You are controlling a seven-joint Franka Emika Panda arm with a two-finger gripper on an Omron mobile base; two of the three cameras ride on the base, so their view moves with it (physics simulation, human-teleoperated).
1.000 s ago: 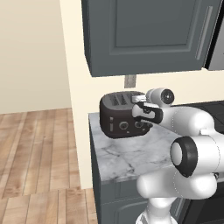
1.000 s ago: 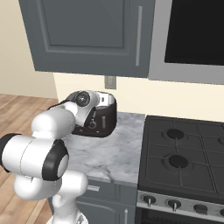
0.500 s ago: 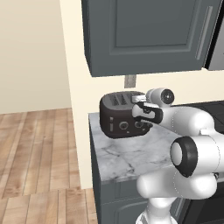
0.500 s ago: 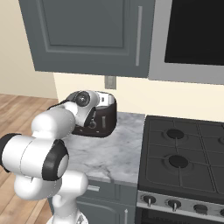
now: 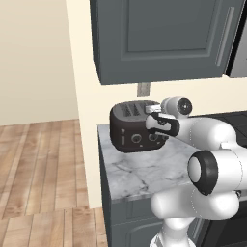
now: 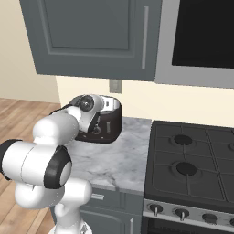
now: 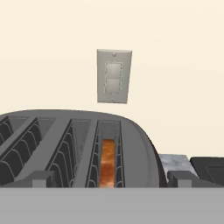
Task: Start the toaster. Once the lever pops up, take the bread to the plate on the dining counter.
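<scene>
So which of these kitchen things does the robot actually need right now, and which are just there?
Needed for the job:
- toaster
- bread, sitting down in the toaster's slot
- gripper, open above the toaster

Just there:
- stove
- wall outlet
- upper cabinet
- marble counter the toaster stands on

Matt dark-grey toaster on smooth veined marble counter; brown rough-looking bread; planked wood floor

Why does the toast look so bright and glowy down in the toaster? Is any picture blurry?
Hand view: the bread looks lit orange against the dark toaster slot; edges sharp. Both base views: even flat light, soft shadows, no glare, no blur.
</scene>
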